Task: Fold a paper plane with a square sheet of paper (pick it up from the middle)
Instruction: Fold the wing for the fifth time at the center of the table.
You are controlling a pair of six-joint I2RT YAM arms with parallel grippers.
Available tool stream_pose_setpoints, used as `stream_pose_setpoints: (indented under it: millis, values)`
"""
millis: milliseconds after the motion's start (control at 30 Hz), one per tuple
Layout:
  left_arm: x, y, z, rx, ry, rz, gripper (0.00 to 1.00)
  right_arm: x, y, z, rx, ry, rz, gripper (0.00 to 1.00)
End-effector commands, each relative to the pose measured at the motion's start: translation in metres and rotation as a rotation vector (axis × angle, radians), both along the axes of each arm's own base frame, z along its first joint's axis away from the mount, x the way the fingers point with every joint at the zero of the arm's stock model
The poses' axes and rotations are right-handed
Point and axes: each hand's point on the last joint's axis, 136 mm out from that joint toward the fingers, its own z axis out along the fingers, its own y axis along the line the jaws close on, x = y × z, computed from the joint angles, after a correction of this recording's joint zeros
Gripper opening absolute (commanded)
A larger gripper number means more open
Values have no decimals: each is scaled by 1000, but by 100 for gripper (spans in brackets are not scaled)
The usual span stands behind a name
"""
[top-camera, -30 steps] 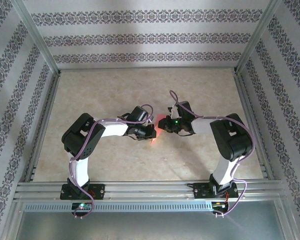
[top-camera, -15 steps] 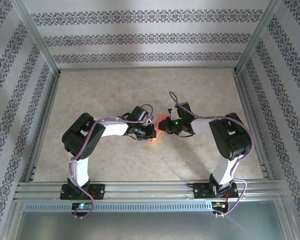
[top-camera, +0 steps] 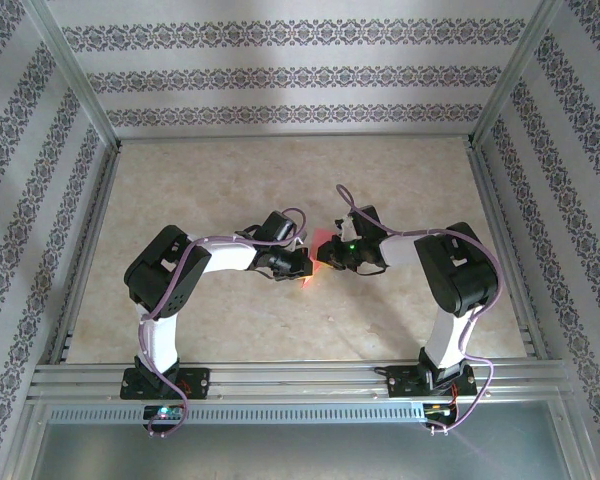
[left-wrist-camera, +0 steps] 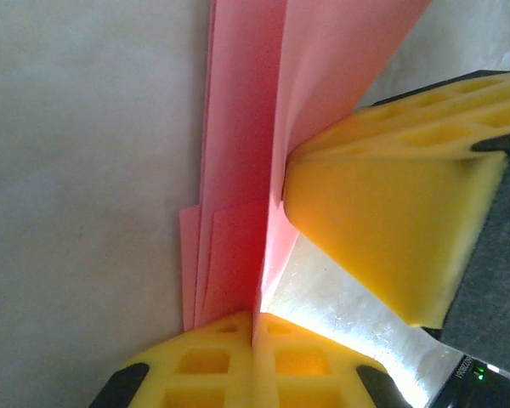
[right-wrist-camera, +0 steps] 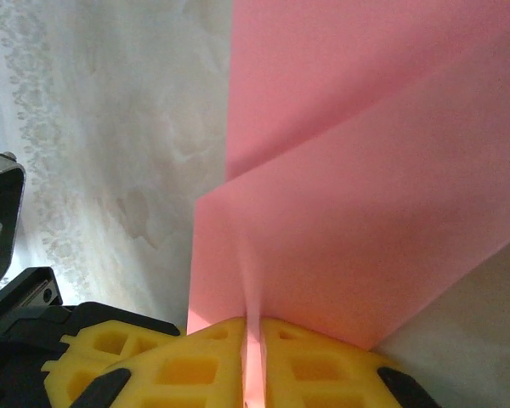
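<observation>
The pink-red paper (top-camera: 321,243) is being held over the middle of the table (top-camera: 240,180), between the two grippers, which are being brought tip to tip there. It is being kept folded. In the left wrist view several long layers are being shown edge-on, running away from the camera, with shorter flaps stepped at the near end.

The left gripper (left-wrist-camera: 253,330) is being kept closed on the paper's near end, the sheet being squeezed in the thin seam between its yellow fingers. The right gripper (right-wrist-camera: 252,338) is being held slightly open at the paper, with a pink strip being left loose between its two yellow pads. Above those pads two broad panels are being fanned out, one overlapping the other along a slanted edge.

In the left wrist view a yellow finger (left-wrist-camera: 382,212) of the right gripper is being pressed against the paper's right-hand layer. The marbled table is being bordered by a metal frame (top-camera: 280,375) and patterned walls (top-camera: 280,75).
</observation>
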Motion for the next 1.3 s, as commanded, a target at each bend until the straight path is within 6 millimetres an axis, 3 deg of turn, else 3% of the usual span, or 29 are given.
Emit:
stream_pose_setpoints:
  millis: [0, 233, 667, 933, 1267]
  values:
    - [-16, 25, -35, 121, 119, 40, 2, -4, -15, -22, -91, 56, -16, 14]
    - [-16, 25, -32, 118, 119, 40, 4, -6, -20, -32, -134, 96, -25, 14]
    - [-23, 26, -3, 51, 121, 47, 18, -9, -23, -46, -178, 149, -24, 14]
    - [-20, 24, 11, -4, 112, 67, 20, -10, -23, -47, -181, 157, -18, 14]
    - [-24, 21, 7, -30, 134, 49, 15, -12, -23, -50, -187, 172, -15, 13]
